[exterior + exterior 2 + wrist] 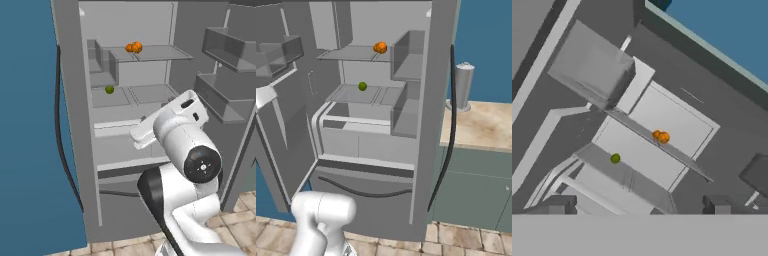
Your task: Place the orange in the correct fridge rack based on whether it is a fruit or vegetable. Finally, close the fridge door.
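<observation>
- Orange [134, 47]: rests on the upper fridge rack [155, 53], near its front edge, touching the smaller orange-coloured things beside it.
- Green ball [109, 89]: on the rack below.
- Fridge door [240, 100]: swung wide open, bins facing inward.
- Gripper [637, 207]: well back from the shelves, fingers apart, holding nothing.

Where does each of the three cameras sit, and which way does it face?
Left base view: behind the arm to its left, facing the open fridge; white arm at lower right.
Right base view: behind to its right, same fridge, counter with grey cylinder; arm at lower left.
Hand view: on the hand, tilted, looking at the shelves; gripper tips at the bottom.
Shared: the orange on the upper rack, green ball on the rack below, open fridge door.
</observation>
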